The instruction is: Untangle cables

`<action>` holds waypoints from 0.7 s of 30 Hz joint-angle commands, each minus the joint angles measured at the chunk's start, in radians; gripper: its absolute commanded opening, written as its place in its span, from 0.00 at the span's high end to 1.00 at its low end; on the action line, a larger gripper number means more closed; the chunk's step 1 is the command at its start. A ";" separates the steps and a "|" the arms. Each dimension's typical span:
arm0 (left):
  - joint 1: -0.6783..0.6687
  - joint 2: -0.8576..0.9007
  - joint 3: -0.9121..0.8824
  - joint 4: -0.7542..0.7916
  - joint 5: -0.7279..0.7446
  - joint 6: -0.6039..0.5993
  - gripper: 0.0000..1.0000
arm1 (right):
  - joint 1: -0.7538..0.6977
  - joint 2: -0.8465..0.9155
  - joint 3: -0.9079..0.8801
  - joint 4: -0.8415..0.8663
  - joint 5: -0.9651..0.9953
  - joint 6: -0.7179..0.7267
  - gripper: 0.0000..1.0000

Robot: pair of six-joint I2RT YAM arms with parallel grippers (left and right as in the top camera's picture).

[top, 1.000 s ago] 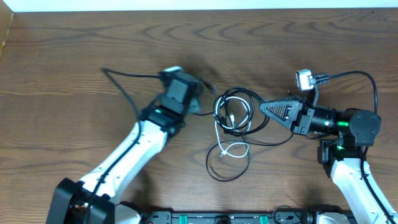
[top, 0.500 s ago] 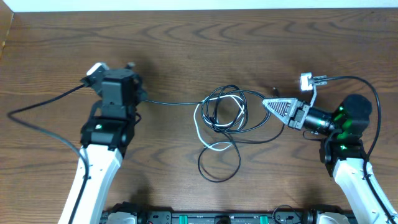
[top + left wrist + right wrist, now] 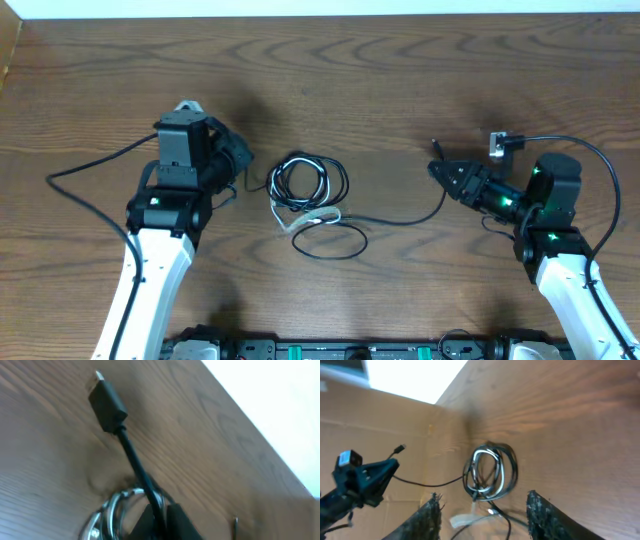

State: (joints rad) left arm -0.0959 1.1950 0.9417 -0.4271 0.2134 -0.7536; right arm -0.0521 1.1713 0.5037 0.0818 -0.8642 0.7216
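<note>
The cables [image 3: 305, 185] lie mid-table as a small coil of black cords with one white cord [image 3: 315, 215] and a loose black loop [image 3: 330, 242] in front. A black strand [image 3: 400, 220] trails right toward my right gripper [image 3: 442, 170], which is open above the table; in its wrist view the coil [image 3: 490, 472] lies beyond the wide-apart fingers [image 3: 484, 496]. My left gripper [image 3: 240, 160] sits left of the coil. It is shut on a black cable [image 3: 132, 457] whose plug [image 3: 106, 406] sticks out past the fingers [image 3: 160, 512].
Thick black arm wires [image 3: 590, 150] sweep across the table at the far left [image 3: 90, 165] and arc over the right arm. The table's far edge [image 3: 320, 16] runs along the top. A cardboard edge [image 3: 8, 50] shows at the top left corner.
The right gripper has opened and let go of its cable. The left gripper has shifted left. The bundle has slid left and drawn into a tighter coil.
</note>
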 commanded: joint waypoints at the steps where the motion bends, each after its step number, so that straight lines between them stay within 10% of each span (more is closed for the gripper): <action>1: -0.014 0.041 0.013 -0.008 0.092 0.000 0.53 | 0.019 -0.006 0.006 -0.031 0.025 -0.060 0.43; 6: -0.102 0.105 0.013 -0.006 0.241 0.196 0.22 | 0.055 -0.006 0.006 -0.069 0.052 -0.076 0.38; 10: -0.193 0.144 0.013 -0.045 0.151 0.346 0.22 | 0.085 -0.006 0.006 -0.069 0.080 -0.075 0.36; 15: -0.235 0.179 0.013 -0.095 -0.223 0.225 0.21 | 0.119 -0.006 0.006 -0.083 0.081 -0.076 0.34; 21: -0.238 0.270 0.013 -0.085 -0.259 0.277 0.24 | 0.153 -0.006 0.006 -0.083 0.126 -0.074 0.32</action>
State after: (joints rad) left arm -0.3294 1.4212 0.9417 -0.5125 0.0395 -0.5152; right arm 0.0856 1.1713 0.5037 -0.0002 -0.7715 0.6678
